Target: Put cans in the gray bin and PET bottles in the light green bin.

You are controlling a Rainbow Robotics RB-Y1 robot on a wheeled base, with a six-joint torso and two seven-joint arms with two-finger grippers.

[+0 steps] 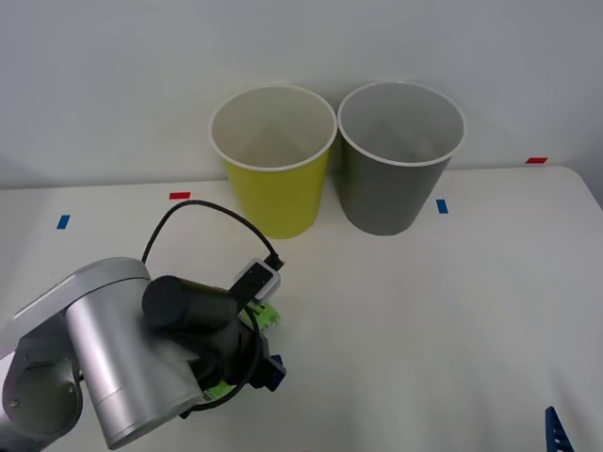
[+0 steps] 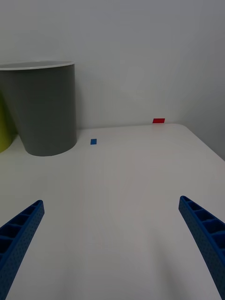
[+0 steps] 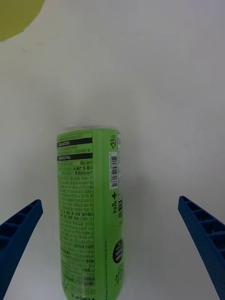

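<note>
PET bottle (image 3: 90, 215) lies on its side on tabletop (image 1: 424, 311), between wide-spread blue fingers (image 3: 18, 234) of left tool (image 3: 110, 248), nothing gripped. Bottle sits off-centre, nearer one finger; risk: closing may roll or nudge it away, giving skewed pinch. Slim, bright green label, black-white print, barcode. Light green bin (image 1: 275, 160) and gray bin (image 1: 400, 155) stand beyond, side by side. Right tool (image 2: 110, 243) idle, spread wide, empty.

White table (image 1: 452, 320) (small tape marks) against plain pale wall (image 1: 113, 75).
</note>
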